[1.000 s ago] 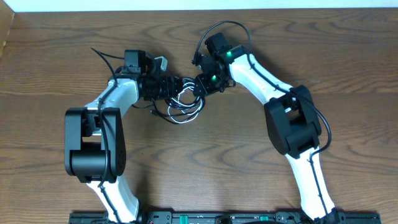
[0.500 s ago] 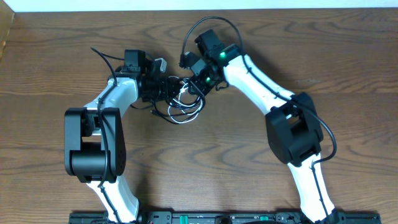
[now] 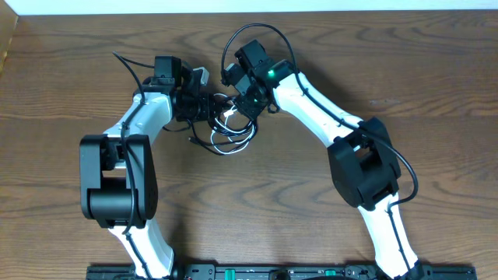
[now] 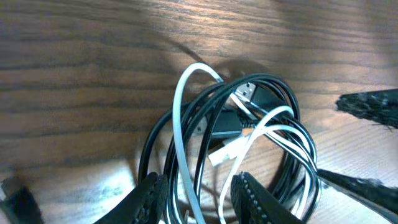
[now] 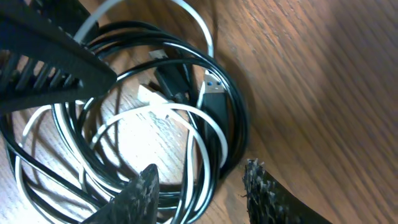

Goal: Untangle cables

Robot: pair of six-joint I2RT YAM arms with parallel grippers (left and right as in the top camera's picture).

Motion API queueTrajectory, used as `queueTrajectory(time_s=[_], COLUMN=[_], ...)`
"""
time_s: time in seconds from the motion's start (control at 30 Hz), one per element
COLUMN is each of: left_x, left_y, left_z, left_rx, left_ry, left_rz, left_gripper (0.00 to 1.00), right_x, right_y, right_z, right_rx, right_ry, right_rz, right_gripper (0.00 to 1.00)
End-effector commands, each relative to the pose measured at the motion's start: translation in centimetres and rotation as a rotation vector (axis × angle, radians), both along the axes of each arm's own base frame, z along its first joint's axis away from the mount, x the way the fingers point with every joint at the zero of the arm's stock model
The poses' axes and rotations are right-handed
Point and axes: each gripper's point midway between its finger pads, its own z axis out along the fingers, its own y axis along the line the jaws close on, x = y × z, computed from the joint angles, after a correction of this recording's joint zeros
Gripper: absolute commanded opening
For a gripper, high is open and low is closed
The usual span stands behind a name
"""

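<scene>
Two robot arms meet over a knot of cables on the wooden table [image 3: 405, 70], in its far half and about midway between the left and right edges. The thin black cable [image 5: 238, 127] lies wound in several turns. The white cable [image 4: 176, 118] threads through and over them, and a dark plug [image 5: 216, 102] sits caught inside the ring. The left gripper [image 4: 199, 200] comes in from one side, its jaws apart and straddling a few black and white strands without visibly pressing them. The right gripper [image 5: 200, 196] faces it across the coil, jaws likewise spread over the ring's rim, with nothing pinched. The opposed approach looks chosen so each arm can take a separate strand and draw the two apart. Neither cable appears freed yet, and the coil rests flat on the wood.
</scene>
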Motion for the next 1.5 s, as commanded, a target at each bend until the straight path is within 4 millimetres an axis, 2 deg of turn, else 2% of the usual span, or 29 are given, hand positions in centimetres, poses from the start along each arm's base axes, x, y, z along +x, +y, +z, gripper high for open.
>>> queueTrajectory(time_s=[0.0,0.03,0.07,0.1,0.13,0.23,0.47,0.63,0.67,0.7,0.73,0.77,0.93,1.03,1.07,1.13,1.17,1.33,1.4,1.47], left_x=[0.3,0.3,0.4,0.4,0.6,0.7,0.6,0.1,-0.3,-0.4,-0.5,-0.5,-0.2,-0.2,-0.2,0.0,0.1,0.4,0.4,0.3], left_y=[-0.5,-0.4,-0.1,0.4,1.3,1.9,1.4,1.4,1.4,1.4,1.4,1.4,1.1,-0.1,-0.4,-0.8,-0.9,-0.5,-0.2,0.4], left_z=[-1.5,-1.8,-2.1,-2.3,-2.7,-2.9,-2.9,-3.1,-3.2,-3.2,-3.3,-3.3,-3.2,-2.5,-2.2,-1.4,-1.0,2.4,3.5,4.0], left_rx=[0.017,0.027,0.046,0.072,0.118,0.146,0.146,0.138,0.138,0.138,0.139,0.14,0.143,0.071,0.039,-0.03,-0.058,-0.319,-0.399,-0.44], left_ry=[0.013,0.014,0.016,0.018,0.029,0.04,0.039,0.075,0.092,0.098,0.1,0.1,0.056,0.027,0.022,0.017,0.012,-0.017,-0.024,-0.022], left_rz=[-0.021,-0.019,-0.011,0.003,0.05,0.092,0.079,0.104,0.102,0.101,0.1,0.1,0.038,-0.031,-0.041,-0.049,-0.049,-0.056,-0.057,-0.045], left_gripper=[0.38,0.38,0.38,0.38,0.38,0.38,0.37,0.37,0.36,0.27,0.11,0.08,0.08,0.08,0.07,0.07,0.08,0.08,0.07,0.07], right_x=[0.2,0.3,0.4,0.5,0.8,0.9,1.1,2.0,2.1,2.1,2.1,2.1,2.1,1.8,1.7,1.4,1.3,-0.1,-0.1,-0.3], right_y=[-0.6,-0.6,-0.7,-0.7,-0.9,-1.1,-1.3,-2.7,-2.9,-2.9,-2.9,-2.9,-3.2,-3.2,-3.1,-3.0,-2.9,-1.9,-1.8,-1.5], right_z=[0.0,0.0,0.1,0.1,0.1,0.2,0.1,0.1,0.2,0.3,0.4,0.5,0.5,0.6,0.7,1.1,1.3,3.6,4.0,4.5], right_rx=[-0.011,-0.011,-0.008,-0.007,0.0,0.001,0.009,0.013,0.038,0.054,0.072,0.091,0.14,0.187,0.21,0.26,0.285,0.461,0.495,0.53], right_ry=[-0.003,-0.004,-0.006,-0.005,-0.002,-0.003,0.009,0.016,0.034,0.046,0.057,0.07,0.108,0.144,0.16,0.191,0.205,0.254,0.261,0.271], right_rz=[-0.019,-0.02,-0.024,-0.031,-0.053,-0.057,-0.095,-0.128,-0.129,-0.126,-0.123,-0.121,-0.12,-0.108,-0.096,-0.076,-0.066,0.091,0.103,0.118], right_gripper=[0.43,0.54,0.84,0.9,0.92,0.89,0.79,0.63,0.62,0.62,0.62,0.62,0.58,0.54,0.5,0.33,0.31,0.36,0.41,0.41])
